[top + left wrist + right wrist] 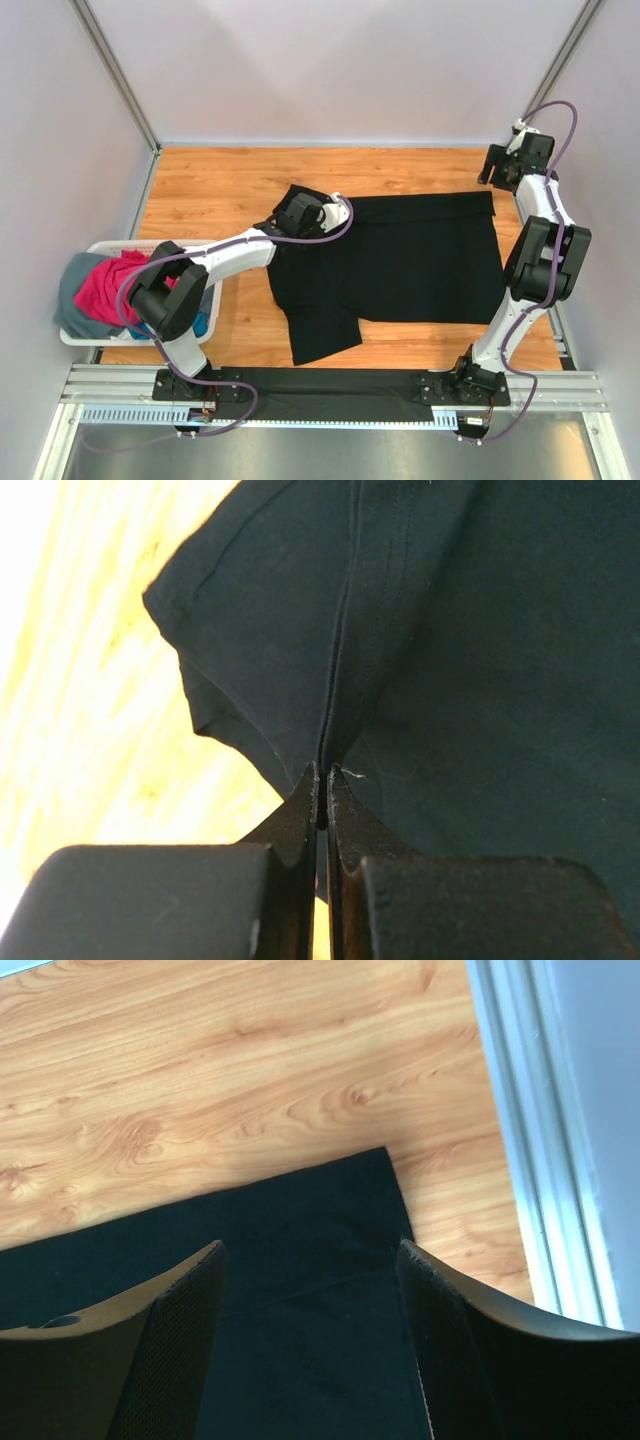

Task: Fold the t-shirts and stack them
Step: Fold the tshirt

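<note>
The large black t-shirt (410, 260) lies spread on the wooden table, hem to the right, one sleeve (320, 335) pointing to the front. My left gripper (288, 212) is shut on a pinched fold of the black t-shirt (400, 660) near its far-left shoulder. My right gripper (492, 172) is open, above the shirt's far-right hem corner (385, 1175); nothing is between its fingers (185, 1310). The magenta-pink t-shirt (105, 285), the grey one (72, 285) and a bit of bright blue one (200, 325) sit piled in the basket.
The white slotted basket (110, 246) stands at the table's left edge, under the left arm. Bare wood (220, 185) lies at the back. Grey walls and metal frame posts (530, 1140) close in the sides.
</note>
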Tool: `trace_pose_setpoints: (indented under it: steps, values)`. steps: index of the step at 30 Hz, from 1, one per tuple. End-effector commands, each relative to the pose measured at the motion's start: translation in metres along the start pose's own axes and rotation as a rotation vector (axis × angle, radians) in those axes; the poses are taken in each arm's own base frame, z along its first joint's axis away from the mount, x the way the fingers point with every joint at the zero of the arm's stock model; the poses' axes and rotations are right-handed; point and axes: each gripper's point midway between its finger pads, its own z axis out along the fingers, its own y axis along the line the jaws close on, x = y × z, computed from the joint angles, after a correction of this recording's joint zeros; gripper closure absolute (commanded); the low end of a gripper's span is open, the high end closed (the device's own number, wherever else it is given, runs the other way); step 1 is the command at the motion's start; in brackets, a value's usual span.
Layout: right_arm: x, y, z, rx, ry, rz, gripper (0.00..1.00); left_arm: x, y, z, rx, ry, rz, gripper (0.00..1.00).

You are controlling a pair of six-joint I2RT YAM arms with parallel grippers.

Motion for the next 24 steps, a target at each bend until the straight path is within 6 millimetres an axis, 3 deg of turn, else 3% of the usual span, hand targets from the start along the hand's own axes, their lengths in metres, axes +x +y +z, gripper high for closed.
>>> trace_pose_setpoints:
  steps: [1,4,8,11,15,16,20,21,24]
  values:
    - [-0.001,0.007,-0.006,-0.01,-0.012,0.123,0.3,-0.012,0.012,-0.013,-0.068,-0.038,-0.063,1.0]
    - [0.018,0.007,0.008,-0.003,0.042,0.181,0.32,-0.01,0.012,-0.015,-0.076,-0.018,-0.096,1.0]
    - [0.032,0.012,0.012,-0.025,0.071,0.22,0.35,-0.007,-0.002,-0.015,-0.059,0.003,-0.146,1.0]
    - [0.033,0.013,0.011,-0.033,0.066,0.229,0.35,-0.005,-0.014,-0.014,-0.028,0.014,-0.149,1.0]
    - [0.036,0.019,0.01,-0.046,0.082,0.216,0.34,0.011,-0.023,-0.012,-0.023,0.08,-0.162,0.97]
    - [0.037,0.018,0.009,-0.037,0.087,0.21,0.34,0.014,-0.024,-0.014,-0.023,0.092,-0.161,0.84]
    - [0.031,0.029,0.004,-0.063,0.075,0.203,0.34,0.003,-0.016,-0.032,-0.026,0.033,-0.209,0.61]
    - [0.028,0.032,0.003,-0.072,0.072,0.202,0.34,-0.001,-0.014,-0.036,-0.03,0.015,-0.23,0.48]
    - [0.024,0.05,-0.002,-0.103,0.072,0.184,0.33,-0.017,0.0,-0.052,-0.058,-0.059,-0.345,0.33]
